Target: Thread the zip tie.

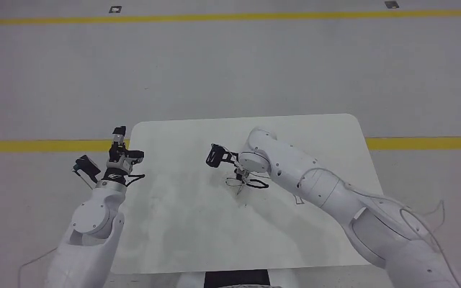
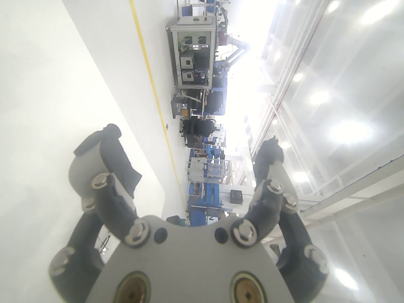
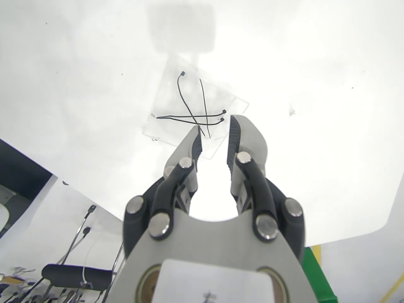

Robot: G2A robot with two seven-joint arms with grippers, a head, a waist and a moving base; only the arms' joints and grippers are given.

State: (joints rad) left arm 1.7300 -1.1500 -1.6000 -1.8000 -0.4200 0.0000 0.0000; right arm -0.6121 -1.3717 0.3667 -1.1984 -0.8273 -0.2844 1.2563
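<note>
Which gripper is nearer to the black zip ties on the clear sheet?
The right one. The right gripper hangs open directly over the zip ties, near the middle of the table. The left gripper is open at the table's left edge, far from them.

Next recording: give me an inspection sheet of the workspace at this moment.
Surface: white table, a few dark specks.
Job's things: black zip ties lying loose and crossed on a clear sheet.
Clutter: nothing seen.
Grippers: right pincer open, close over the zip ties; left pincer open, holding nothing, by the table's edge.
Cables: thin leads on the floor beside the table.
Surroundings: yellow floor line; equipment racks beyond.
</note>
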